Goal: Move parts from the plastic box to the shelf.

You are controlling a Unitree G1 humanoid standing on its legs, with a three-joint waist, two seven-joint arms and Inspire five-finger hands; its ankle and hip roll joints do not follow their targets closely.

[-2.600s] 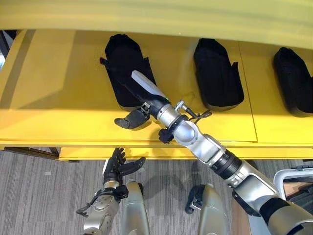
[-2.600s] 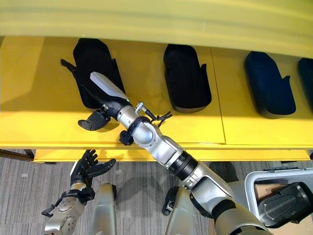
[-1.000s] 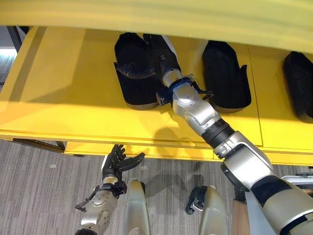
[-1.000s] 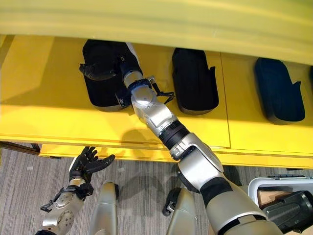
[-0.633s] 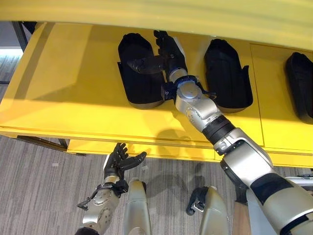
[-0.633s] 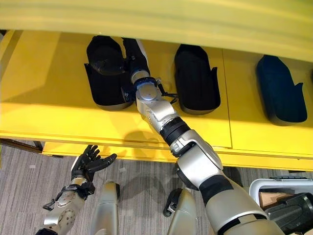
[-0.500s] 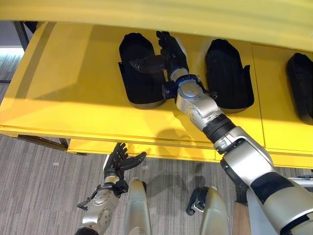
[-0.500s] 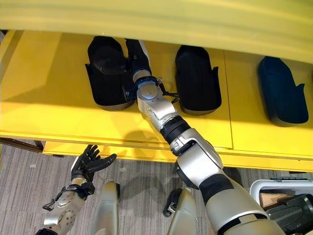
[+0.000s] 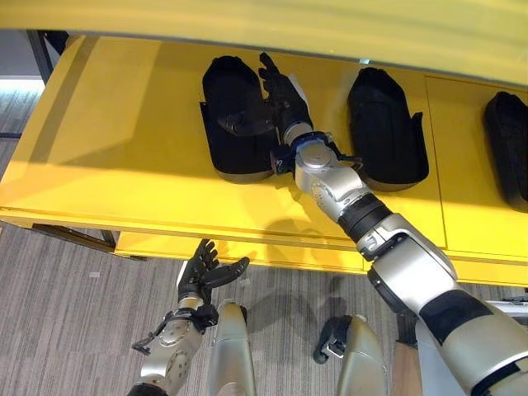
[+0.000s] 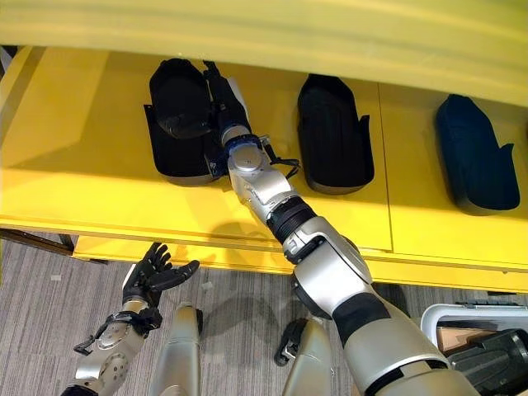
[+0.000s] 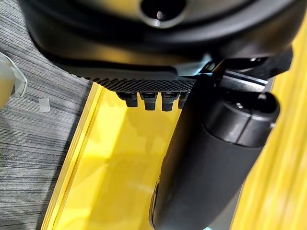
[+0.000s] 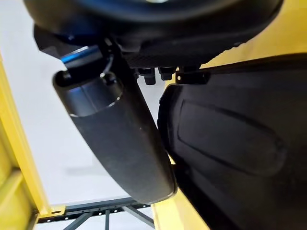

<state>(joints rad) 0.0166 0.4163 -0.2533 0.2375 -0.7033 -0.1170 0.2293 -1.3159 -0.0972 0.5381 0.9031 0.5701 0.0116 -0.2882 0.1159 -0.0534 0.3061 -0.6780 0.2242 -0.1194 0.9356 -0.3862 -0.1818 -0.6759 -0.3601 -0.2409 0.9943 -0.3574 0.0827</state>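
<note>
Three black moulded parts lie in a row on the yellow shelf [image 9: 124,157]: a left one [image 9: 231,91], a middle one [image 9: 386,124] and a right one [image 9: 507,136]. My right hand [image 9: 280,95] reaches far onto the shelf and is open. Its straight fingers lie along the left part's right side and its thumb [image 9: 243,125] stretches across the top of that part. The right wrist view shows this thumb [image 12: 120,139] close against the black part [image 12: 230,143]. My left hand [image 9: 200,272] hangs open and idle below the shelf's front edge.
The upper shelf board [image 9: 330,21] overhangs the back of the parts. The pale rim of the plastic box [image 10: 462,318] stands on the floor at the lower right, with a dark part [image 10: 491,359] inside. Bare yellow shelf lies left of the parts.
My right hand went from lying across the left part to alongside its right side, and its thumb swung over the part. The left hand stayed put. The camera shifted a little.
</note>
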